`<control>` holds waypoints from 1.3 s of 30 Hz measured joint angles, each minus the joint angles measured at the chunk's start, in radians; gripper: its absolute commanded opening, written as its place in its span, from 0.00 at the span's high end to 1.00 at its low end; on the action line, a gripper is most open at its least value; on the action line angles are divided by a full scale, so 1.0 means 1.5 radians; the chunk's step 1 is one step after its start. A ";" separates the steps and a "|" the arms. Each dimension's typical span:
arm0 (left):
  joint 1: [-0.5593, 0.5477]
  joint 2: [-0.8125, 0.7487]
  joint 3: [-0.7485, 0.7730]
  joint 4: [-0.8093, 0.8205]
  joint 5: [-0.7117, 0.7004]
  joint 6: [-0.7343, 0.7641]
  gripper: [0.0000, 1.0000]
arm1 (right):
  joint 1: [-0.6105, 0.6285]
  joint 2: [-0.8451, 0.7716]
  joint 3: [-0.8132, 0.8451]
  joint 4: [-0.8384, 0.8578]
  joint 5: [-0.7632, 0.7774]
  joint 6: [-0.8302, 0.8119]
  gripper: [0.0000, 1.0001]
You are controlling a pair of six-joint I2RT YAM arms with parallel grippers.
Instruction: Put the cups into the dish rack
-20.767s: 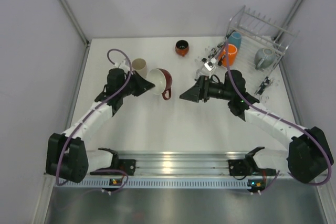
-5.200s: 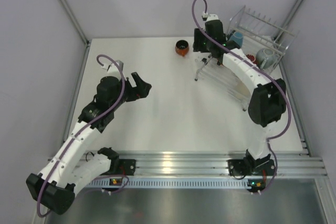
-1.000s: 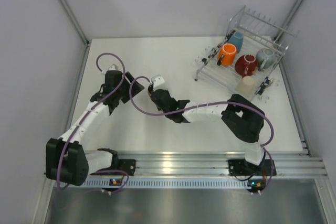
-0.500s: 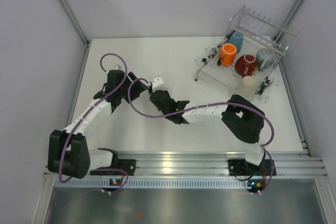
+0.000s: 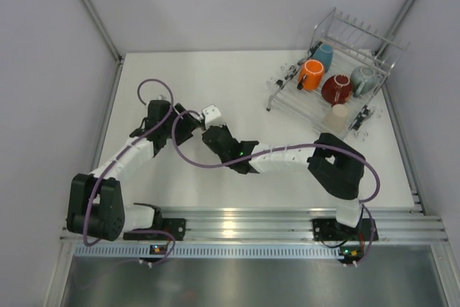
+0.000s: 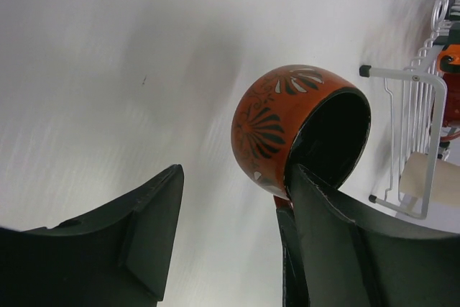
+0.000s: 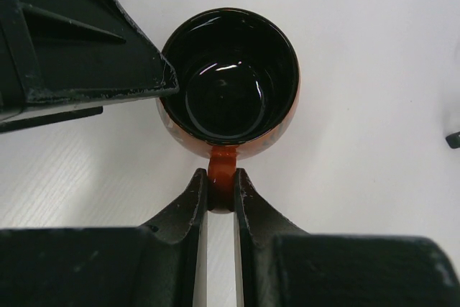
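Final load, it seems: the right gripper (image 7: 221,177), clamped on the handle of the dark-and-orange cup (image 7: 230,77) at the table's (image 5: 215,77) 9 o'clock, must next carry it to the dish rack (image 5: 353,32) at 2 o'clock, while the left gripper (image 6: 234,176) gapes empty beside its rim.

A white desk (image 5: 287,192) sits between plain pale grey walls (image 5: 215,5) with slim metal posts (image 5: 90,8), an aluminium rail (image 5: 251,222) along its near edge.
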 measured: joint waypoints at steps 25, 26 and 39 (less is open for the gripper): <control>0.007 0.026 -0.015 0.057 0.075 -0.015 1.00 | 0.036 0.000 0.006 0.004 0.011 -0.098 0.91; 0.007 0.026 -0.015 0.056 0.076 -0.011 1.00 | 0.038 0.000 0.007 0.004 0.011 -0.106 0.89; 0.032 -0.001 -0.052 0.168 0.176 -0.033 1.00 | 0.043 -0.081 -0.022 0.033 -0.001 -0.097 0.33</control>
